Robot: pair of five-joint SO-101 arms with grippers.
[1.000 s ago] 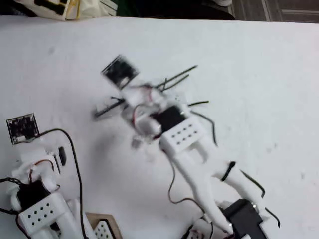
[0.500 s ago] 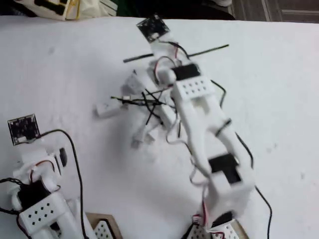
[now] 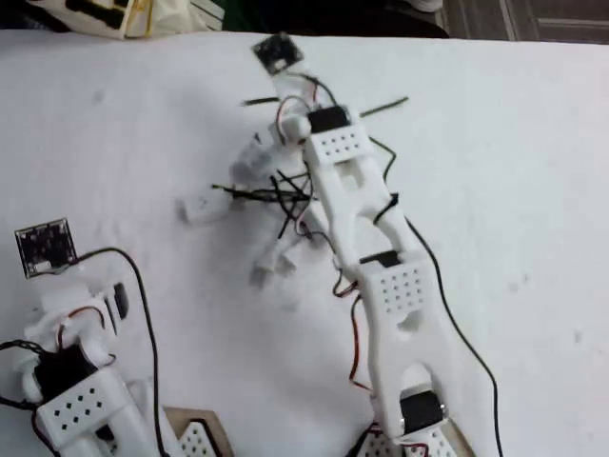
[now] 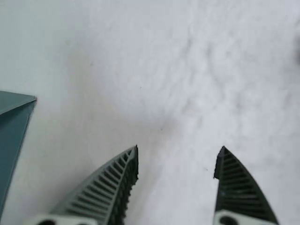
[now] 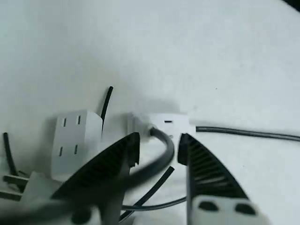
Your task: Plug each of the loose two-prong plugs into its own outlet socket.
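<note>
A white, faintly lumpy cloth covers the table (image 3: 533,190), lit evenly, and the shadows on it are soft. Past its far edge the room goes dark, with grey floor boards (image 3: 542,19) at the right corner and a pale yellowish bundle (image 3: 114,14) at the left. A wooden board (image 3: 176,417) lies at the near edge.
</note>
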